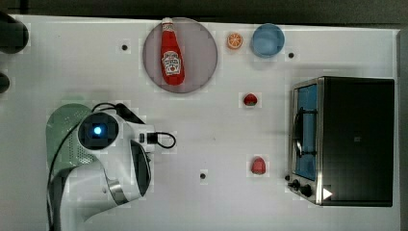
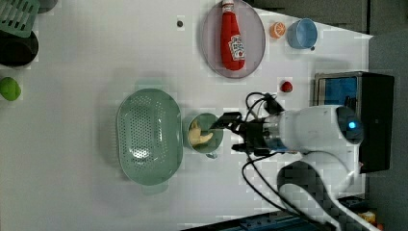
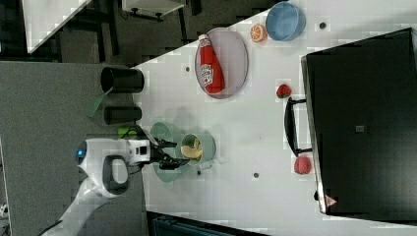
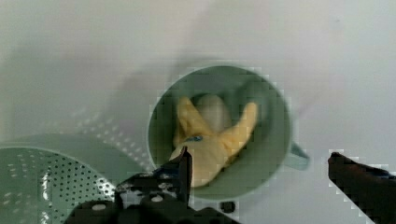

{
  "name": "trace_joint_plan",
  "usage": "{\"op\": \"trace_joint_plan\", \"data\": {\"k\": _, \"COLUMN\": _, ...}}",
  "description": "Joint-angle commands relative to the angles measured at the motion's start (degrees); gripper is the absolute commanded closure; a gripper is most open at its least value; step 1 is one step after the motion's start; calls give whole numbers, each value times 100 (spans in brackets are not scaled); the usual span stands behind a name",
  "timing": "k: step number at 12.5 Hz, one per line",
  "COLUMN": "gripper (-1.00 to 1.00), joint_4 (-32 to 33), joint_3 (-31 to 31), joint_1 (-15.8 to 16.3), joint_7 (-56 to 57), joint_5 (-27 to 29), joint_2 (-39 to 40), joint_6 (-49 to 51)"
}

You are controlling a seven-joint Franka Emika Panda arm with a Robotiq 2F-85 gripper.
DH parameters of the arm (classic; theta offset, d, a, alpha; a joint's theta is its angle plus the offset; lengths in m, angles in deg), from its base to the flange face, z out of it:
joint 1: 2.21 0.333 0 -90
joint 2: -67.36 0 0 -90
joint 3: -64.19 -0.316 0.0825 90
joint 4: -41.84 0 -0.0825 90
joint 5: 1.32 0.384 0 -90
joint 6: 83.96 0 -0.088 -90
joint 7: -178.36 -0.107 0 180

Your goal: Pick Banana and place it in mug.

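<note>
The teal-green mug [image 2: 211,144] stands beside the pale-green colander [image 2: 149,137], its small handle [image 4: 299,157] sticking out at the side. The yellow banana [image 2: 198,135] lies inside the mug, curled against its wall [image 4: 210,140]. My gripper [image 2: 231,133] hovers just over the mug, open, with one finger on each side of the rim and nothing between them. In the wrist view the gripper [image 4: 259,161] spans the mug's near edge [image 4: 280,116]. The right view has the mug [image 3: 209,147] with the banana [image 3: 192,147] in it. In the top view my arm [image 1: 103,139] covers the mug.
A ketchup bottle [image 1: 172,52] lies on a grey plate [image 1: 202,57] at the back, with an orange slice [image 1: 235,40] and a blue bowl [image 1: 268,40] beside it. Two red strawberries [image 1: 250,99] [image 1: 258,165] lie near the toaster oven [image 1: 356,139]. Dark cups [image 3: 122,80] stand past the colander.
</note>
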Motion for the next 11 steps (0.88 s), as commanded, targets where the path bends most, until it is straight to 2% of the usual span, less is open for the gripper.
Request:
{"op": "trace_joint_plan", "data": {"k": 1, "gripper": -100, "joint_4": -799, "joint_3": 428, "joint_1": -87, "joint_7": 243, "joint_5": 32, "joint_2": -1092, "joint_6": 981}}
{"op": "trace_joint_plan", "data": {"k": 4, "gripper": -100, "joint_4": -1736, "joint_3": 1176, "joint_1": -200, "joint_7": 1044, "joint_5": -38, "joint_2": -1587, "joint_6": 2483}}
{"op": "trace_joint_plan", "data": {"k": 7, "gripper": -100, "joint_4": -2525, "joint_3": 1890, "joint_1": -235, "joint_7": 1863, "joint_5": -656, "joint_2": -1812, "joint_6": 3785}}
{"op": "trace_joint_plan", "data": {"k": 11, "gripper": -100, "joint_4": -2878, "joint_3": 2535, "joint_1": -248, "joint_7": 1957, "joint_5": -756, "joint_2": -1878, "joint_6": 4109}}
